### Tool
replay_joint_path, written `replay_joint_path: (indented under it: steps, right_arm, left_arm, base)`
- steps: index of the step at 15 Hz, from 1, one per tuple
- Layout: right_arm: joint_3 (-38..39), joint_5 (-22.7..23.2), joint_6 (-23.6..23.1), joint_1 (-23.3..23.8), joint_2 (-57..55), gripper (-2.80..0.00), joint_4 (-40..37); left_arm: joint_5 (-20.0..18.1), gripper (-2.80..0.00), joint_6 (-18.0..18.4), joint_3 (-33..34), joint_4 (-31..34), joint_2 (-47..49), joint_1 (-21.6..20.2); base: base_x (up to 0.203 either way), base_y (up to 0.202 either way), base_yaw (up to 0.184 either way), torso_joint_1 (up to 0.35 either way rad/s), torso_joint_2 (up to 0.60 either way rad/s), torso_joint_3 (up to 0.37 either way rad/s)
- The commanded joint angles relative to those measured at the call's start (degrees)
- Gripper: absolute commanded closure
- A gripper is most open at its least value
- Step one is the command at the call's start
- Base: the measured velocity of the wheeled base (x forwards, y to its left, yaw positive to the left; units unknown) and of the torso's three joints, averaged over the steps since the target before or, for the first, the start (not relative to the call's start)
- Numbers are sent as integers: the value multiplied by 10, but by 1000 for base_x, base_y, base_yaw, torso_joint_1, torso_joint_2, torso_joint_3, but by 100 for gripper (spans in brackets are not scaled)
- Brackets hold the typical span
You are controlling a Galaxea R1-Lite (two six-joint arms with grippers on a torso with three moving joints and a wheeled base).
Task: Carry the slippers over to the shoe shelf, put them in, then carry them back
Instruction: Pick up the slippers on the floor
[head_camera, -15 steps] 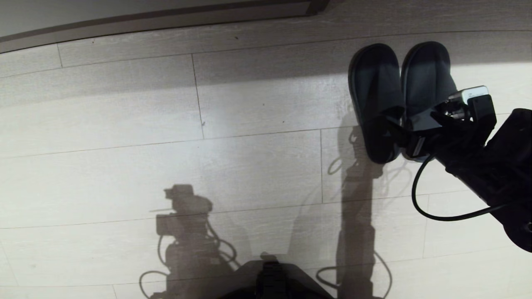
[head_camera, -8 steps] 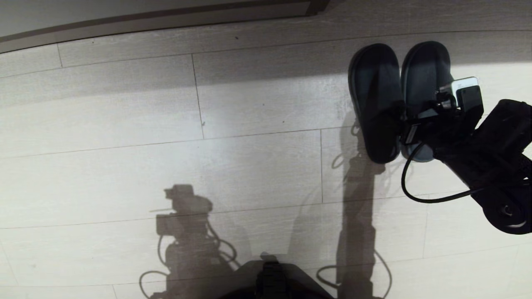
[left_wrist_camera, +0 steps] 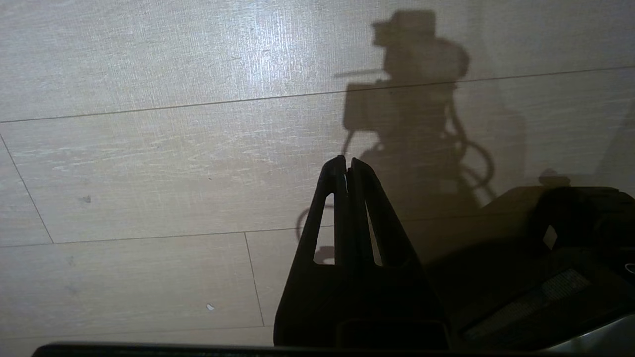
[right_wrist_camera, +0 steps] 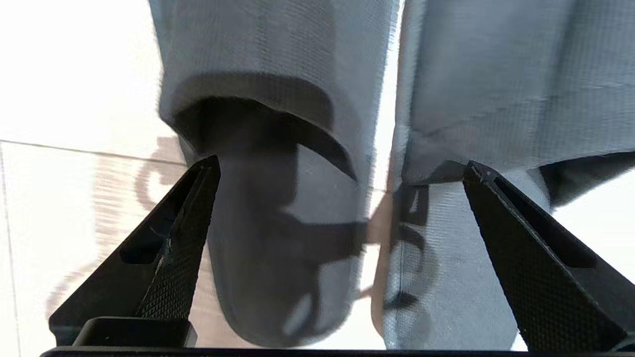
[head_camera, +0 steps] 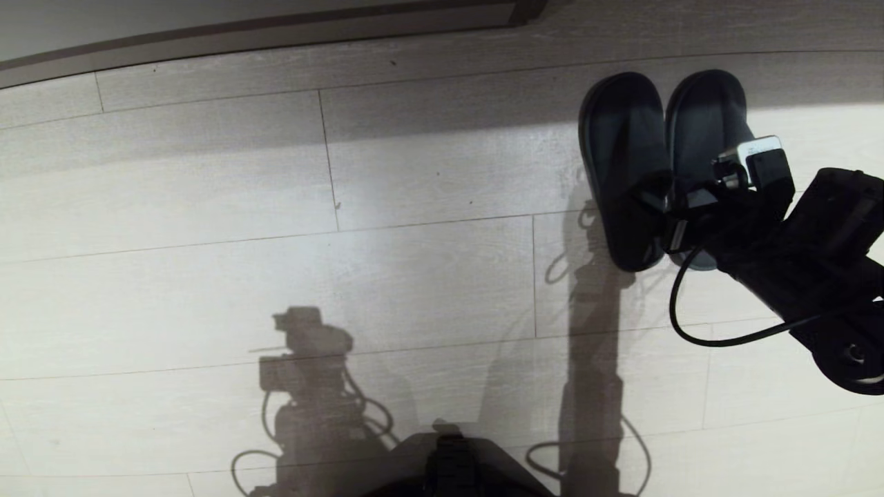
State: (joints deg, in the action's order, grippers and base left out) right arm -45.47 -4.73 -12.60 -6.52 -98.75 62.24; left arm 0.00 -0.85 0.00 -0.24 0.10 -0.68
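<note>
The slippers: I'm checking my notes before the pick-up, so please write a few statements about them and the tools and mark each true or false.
1. The slippers lie side by side on the floor. True.
2. The right tool is shut on one slipper. False: its fingers stand wide open, one over each slipper's heel end, gripping nothing.
3. The left tool is shut and holds nothing. True.
4. The slippers sit inside a shelf. False: they are on bare floor, and no shelf is in view.
5. The left tool is next to the slippers. False: its wrist view shows only floor and shadow.
</note>
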Motion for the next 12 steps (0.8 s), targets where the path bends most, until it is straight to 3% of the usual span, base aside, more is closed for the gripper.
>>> replay_joint_path:
  steps: [1, 8, 12]
  right_arm:
    - [1, -17, -9, -1, 14, -280, -2]
    - [0, -44, -22, -1, 9, -280, -6]
    - [10, -48, -21, -2, 36, -280, -58]
  left_arm:
    - [0, 0, 0, 0, 0, 0, 0]
    - [0, 0, 0, 0, 0, 0, 0]
    - [0, 0, 0, 0, 0, 0, 0]
  base:
    - [0, 0, 0, 0, 0, 0]
    - [0, 0, 0, 0, 0, 0]
    - [0, 0, 0, 0, 0, 0]
